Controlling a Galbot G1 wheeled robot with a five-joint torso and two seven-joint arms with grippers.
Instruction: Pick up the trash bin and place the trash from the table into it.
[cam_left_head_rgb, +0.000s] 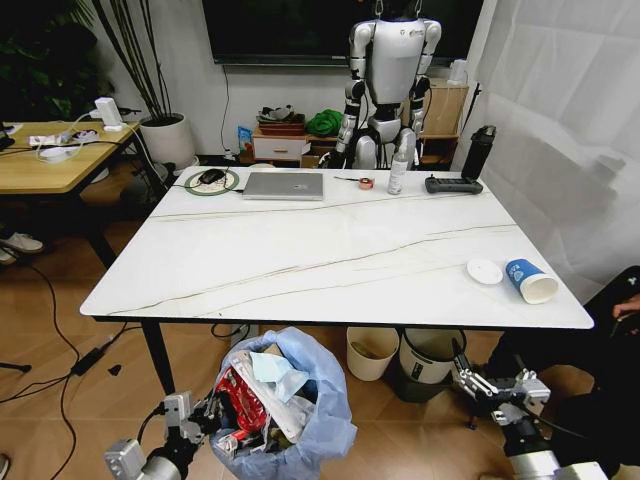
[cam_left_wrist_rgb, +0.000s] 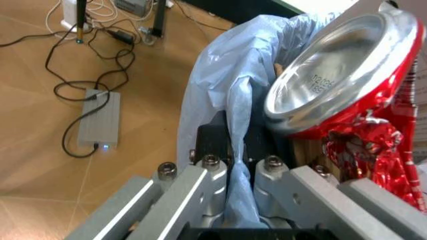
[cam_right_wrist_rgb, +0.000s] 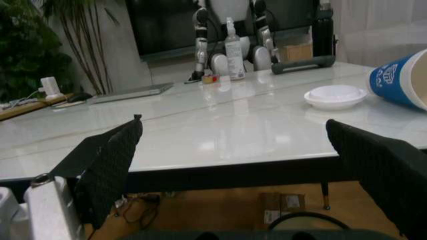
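The marble-look desk (cam_left_head_rgb: 330, 255) is standing on a wooden floor in a room with a silver laptop (cam_left_head_rgb: 284, 186) and a white bottle (cam_left_head_rgb: 398, 172) along its far side, while a white lid (cam_left_head_rgb: 484, 271) and a tipped blue-white paper cup (cam_left_head_rgb: 529, 281) are lying near its right front corner. Below the front edge, the trash bin (cam_left_head_rgb: 305, 425) is bulging with its crinkly light-blue bag, holding a crushed red can (cam_left_wrist_rgb: 347, 75), tissue and wrappers. The left tool (cam_left_wrist_rgb: 237, 182) is pinching the bag's plastic between closed fingers, and the right tool (cam_right_wrist_rgb: 233, 150) is waiting with fingers spread wide, level with the desk's front edge.
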